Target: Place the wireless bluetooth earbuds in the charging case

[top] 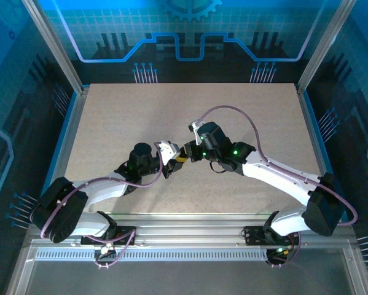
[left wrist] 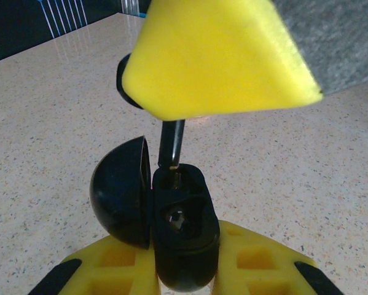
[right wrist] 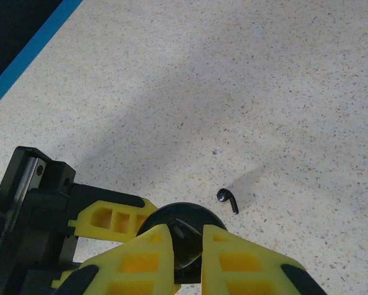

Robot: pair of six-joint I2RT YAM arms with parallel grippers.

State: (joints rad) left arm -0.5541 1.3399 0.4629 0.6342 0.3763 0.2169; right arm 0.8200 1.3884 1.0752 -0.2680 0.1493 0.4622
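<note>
One black earbud [left wrist: 172, 142] is pinched in the closed right end effector [right wrist: 187, 238], its stem pointed down at the rim of a slot in the black charging case [left wrist: 179, 215], whose lid [left wrist: 119, 196] is swung open. The case is gripped from both sides by the left end effector [left wrist: 184, 267]. A second black earbud [right wrist: 228, 200] is seen lying on the speckled counter [right wrist: 263, 92], near the case

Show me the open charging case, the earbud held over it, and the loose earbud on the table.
black charging case [left wrist: 185, 243], left wrist view, on its body.
held black earbud [left wrist: 172, 142], left wrist view, on its stem.
loose black earbud [right wrist: 227, 199], right wrist view, on its middle.
</note>
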